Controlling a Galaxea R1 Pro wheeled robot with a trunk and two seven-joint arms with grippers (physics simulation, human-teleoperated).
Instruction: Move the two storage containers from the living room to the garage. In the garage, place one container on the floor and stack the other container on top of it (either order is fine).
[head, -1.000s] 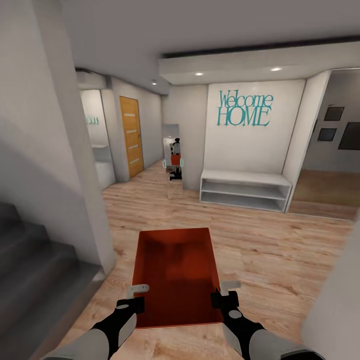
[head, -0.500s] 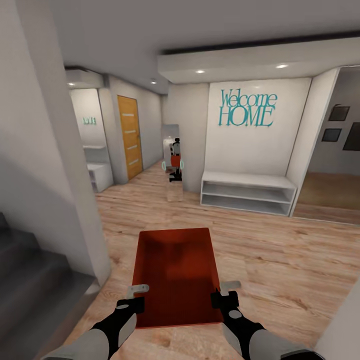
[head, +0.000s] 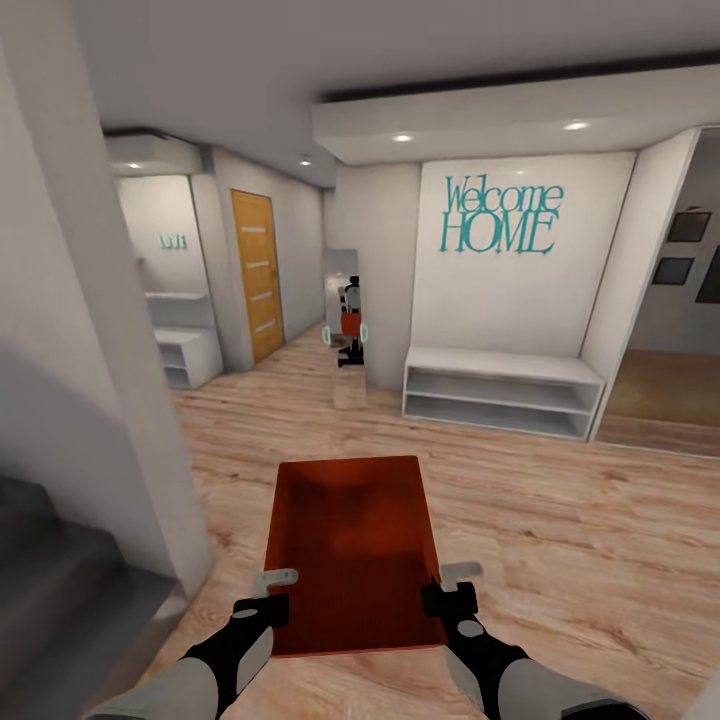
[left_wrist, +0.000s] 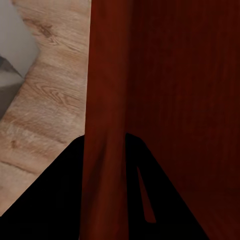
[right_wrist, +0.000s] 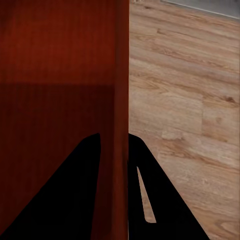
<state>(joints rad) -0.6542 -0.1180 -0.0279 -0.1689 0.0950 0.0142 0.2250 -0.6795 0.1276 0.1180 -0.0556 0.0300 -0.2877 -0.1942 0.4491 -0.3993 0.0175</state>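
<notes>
Pale plank hallway floor (head: 560, 520), "Welcome HOME" wall (head: 500, 215), white shelf bench (head: 500, 390) ahead. Orange-red storage container (head: 350, 545) carried out front, left gripper (head: 268, 592) and right gripper (head: 455, 585) each clamped on side wall. Garage not reached; placing, stacking undone.

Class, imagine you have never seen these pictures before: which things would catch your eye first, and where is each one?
First comes the orange-red storage container, held low in the middle of the head view, with the left gripper clamped on one side wall and the right gripper on the other. Next is the teal "Welcome HOME" lettering on the white wall ahead, above a low white shelf bench. Farther left stands a yellow-orange door.
</notes>
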